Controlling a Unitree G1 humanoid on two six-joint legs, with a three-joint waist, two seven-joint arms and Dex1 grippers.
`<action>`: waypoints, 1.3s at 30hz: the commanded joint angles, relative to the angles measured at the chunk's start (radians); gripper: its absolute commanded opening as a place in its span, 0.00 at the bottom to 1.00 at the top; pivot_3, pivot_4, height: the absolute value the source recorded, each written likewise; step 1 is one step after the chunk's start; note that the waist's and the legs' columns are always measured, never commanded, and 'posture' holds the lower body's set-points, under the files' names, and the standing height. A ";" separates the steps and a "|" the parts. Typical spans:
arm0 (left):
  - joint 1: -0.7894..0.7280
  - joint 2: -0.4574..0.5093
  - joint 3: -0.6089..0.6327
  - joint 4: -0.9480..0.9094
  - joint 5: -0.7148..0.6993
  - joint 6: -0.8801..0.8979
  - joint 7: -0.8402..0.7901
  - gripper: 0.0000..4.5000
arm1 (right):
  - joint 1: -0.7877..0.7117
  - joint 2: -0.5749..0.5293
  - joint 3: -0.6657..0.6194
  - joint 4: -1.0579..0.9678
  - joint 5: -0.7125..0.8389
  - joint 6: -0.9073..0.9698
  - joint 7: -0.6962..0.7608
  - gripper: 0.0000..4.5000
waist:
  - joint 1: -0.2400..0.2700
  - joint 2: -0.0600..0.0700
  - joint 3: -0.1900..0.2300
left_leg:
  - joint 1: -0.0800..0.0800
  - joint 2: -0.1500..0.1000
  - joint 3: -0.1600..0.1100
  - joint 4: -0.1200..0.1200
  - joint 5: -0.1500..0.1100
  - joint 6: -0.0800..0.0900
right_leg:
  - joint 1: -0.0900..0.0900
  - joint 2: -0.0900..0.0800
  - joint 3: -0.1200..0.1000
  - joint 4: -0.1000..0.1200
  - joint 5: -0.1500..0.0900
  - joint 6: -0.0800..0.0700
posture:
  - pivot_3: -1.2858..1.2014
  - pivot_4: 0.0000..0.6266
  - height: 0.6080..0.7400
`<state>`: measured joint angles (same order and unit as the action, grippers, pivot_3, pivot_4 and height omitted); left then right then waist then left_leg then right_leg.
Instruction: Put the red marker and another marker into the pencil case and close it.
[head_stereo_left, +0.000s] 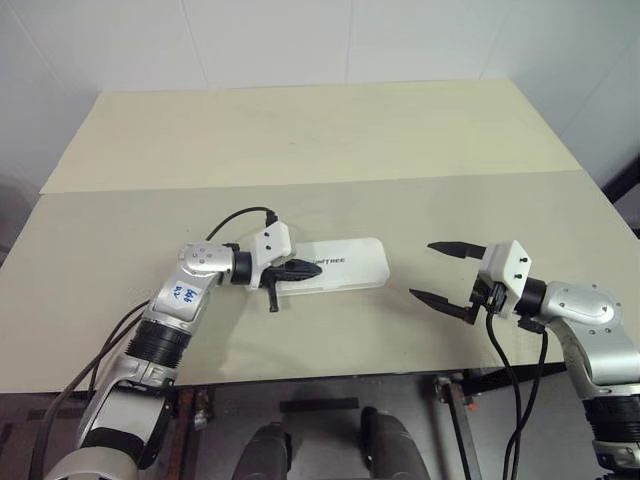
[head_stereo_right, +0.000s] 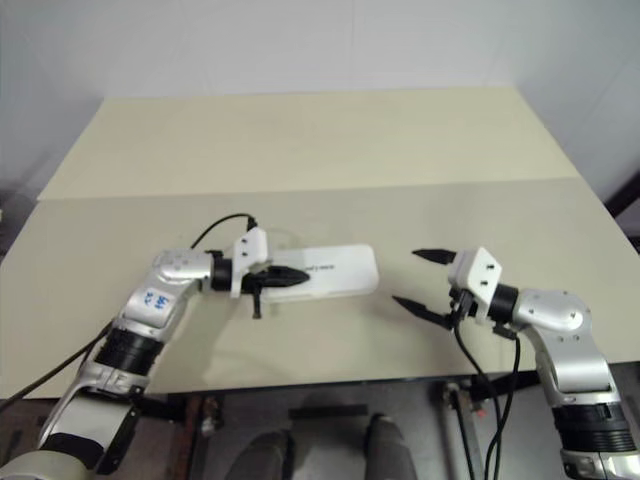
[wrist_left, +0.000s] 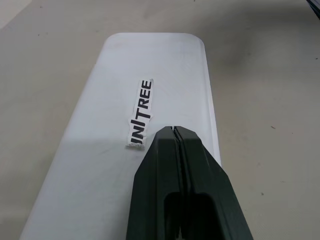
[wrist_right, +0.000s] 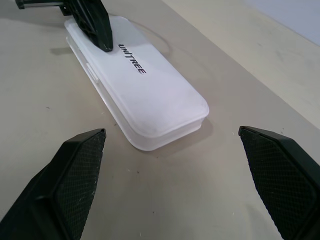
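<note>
The white pencil case (head_stereo_left: 350, 265) lies on the table with its lid down and the UNITREE lettering (wrist_left: 141, 112) facing up. My left gripper (head_stereo_left: 312, 267) is shut, and its tips rest on the lid near the case's middle, beside the lettering. My right gripper (head_stereo_left: 421, 269) hovers open a little to the right of the case, pointing at its right end (wrist_right: 170, 115) with nothing between its fingers (wrist_right: 75, 170). The red marker and the other marker are hidden from view.
The beige table (head_stereo_left: 300, 150) is made of two boards with a seam (head_stereo_left: 400, 180) running across behind the case. Its front edge (head_stereo_left: 330, 378) is close below the arms. A black cable (head_stereo_left: 235, 215) loops over the left wrist.
</note>
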<state>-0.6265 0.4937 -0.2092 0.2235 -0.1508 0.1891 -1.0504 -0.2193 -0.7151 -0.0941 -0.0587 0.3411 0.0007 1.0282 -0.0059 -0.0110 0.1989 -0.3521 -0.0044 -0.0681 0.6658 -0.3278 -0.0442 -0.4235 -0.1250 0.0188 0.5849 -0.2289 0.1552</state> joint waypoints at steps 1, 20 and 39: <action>0.056 0.030 0.059 -0.060 -0.045 0.018 -0.005 0.01 | 0.009 0.002 -0.026 -0.066 0.020 0.009 -0.023 1.00 | -0.001 0.000 0.000 | 0.000 0.000 0.000 0.000 0.000 0.000 | 0.000 0.000 0.000 0.000 0.000 0.000 | 0.52 0.24 1.00; 0.431 0.092 0.448 -0.280 -0.319 -0.083 0.006 0.82 | -0.046 -0.010 -0.012 -0.027 0.024 0.038 0.020 1.00 | 0.001 0.000 0.000 | -0.002 0.000 0.000 -0.002 -0.001 0.000 | -0.002 0.000 0.000 -0.002 -0.001 -0.001 | 0.52 0.24 1.00; 0.466 0.112 0.467 -0.241 -0.286 -0.197 0.061 0.99 | 0.048 -0.049 -0.101 -0.054 0.045 0.035 0.036 1.00 | -0.003 0.000 0.000 | -0.002 0.000 0.000 -0.001 -0.001 0.000 | -0.002 0.000 0.000 -0.001 -0.001 -0.002 | 0.52 0.24 1.00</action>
